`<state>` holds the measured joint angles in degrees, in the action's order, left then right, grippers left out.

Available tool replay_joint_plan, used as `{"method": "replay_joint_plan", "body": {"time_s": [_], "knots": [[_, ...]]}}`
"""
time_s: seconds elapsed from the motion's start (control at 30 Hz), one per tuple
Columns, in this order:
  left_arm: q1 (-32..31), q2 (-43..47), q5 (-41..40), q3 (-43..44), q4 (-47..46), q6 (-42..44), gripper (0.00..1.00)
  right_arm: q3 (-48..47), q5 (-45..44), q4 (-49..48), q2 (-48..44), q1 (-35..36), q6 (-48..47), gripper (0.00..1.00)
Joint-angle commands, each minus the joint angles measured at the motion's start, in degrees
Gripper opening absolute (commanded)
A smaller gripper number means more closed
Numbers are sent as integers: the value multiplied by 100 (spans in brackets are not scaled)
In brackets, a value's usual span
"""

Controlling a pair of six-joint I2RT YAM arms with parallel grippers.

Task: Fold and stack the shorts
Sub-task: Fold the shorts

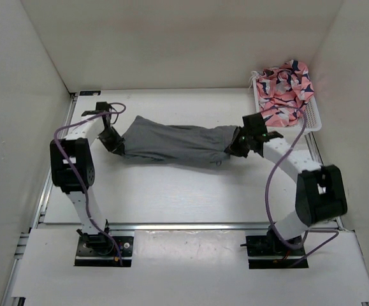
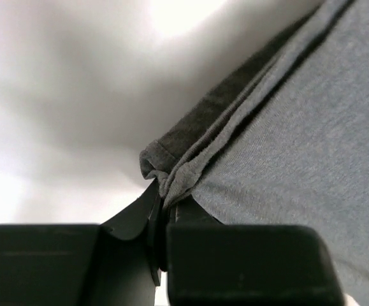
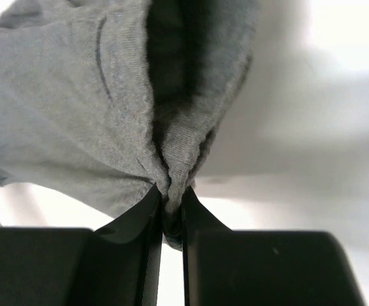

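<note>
**Mia:** Where are the shorts (image 1: 174, 145)?

**Ben:** In the middle of the counter (image 1: 171, 197). They lie long from left to right, pulled out between the two arms.

**Mia:** What are the left jaws doing?

**Ben:** They are squeezed tight on the left end of the shorts. A folded bit of the edge is pinched between them.

**Mia:** And the right jaws?

**Ben:** The same, on the right end. They are closed on a bunched-up bit of grey cloth. So each arm has its own end, and the shorts go from one to the other like a bridge.

**Mia:** Which arm is closer to the shorts?

**Ben:** Neither. The left arm (image 1: 76, 166) holds the left end and the right arm (image 1: 315, 191) holds the right end. I think the fold has to go across that long line, so both arms have to move together.

**Mia:** Are the shorts off the counter?

**Ben:** The right end is, a little. I cannot tell about the rest.

**Mia:** How many things are there?

**Ben:** One pair of grey shorts. Two arms. One white basket (image 1: 313, 120) in the far right corner, with a pink patterned cloth (image 1: 286, 89) heaped in it. I cannot tell how many pieces are in that heap.
</note>
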<state>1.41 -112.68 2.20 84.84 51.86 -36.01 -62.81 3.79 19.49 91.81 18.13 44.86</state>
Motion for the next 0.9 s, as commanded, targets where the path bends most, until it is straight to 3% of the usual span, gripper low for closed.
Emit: {"method": "replay_joint_plan", "body": {"time_s": [0.0,0.13,0.2,0.23,0.33,0.47,0.77,0.87], "knots": [[-61,887,-106,-894,53,-20,10,855,-466,617,-855,-64,-126,0],[-395,1687,-105,-1802,0,-151,10,1963,-467,767,-2111,-64,-127,2],[-527,2011,-44,-2067,0,-231,10,2351,-318,854,-2386,-64,-249,25],[-528,2092,-44,-2268,-61,-292,10,2404,-318,1055,-2578,-64,-250,48],[-580,2285,-96,-2410,-62,-293,10,2405,-396,1364,-3096,-64,-364,56],[-633,2286,-149,-2411,-62,-345,10,2098,-476,1435,-3284,-64,-689,58],[-905,2180,-202,-2191,-62,-398,10,1438,-581,944,-2037,-64,-1032,59],[-906,2128,-255,-2191,-62,-398,10,1227,-581,733,-1597,-64,-1085,47]]}}
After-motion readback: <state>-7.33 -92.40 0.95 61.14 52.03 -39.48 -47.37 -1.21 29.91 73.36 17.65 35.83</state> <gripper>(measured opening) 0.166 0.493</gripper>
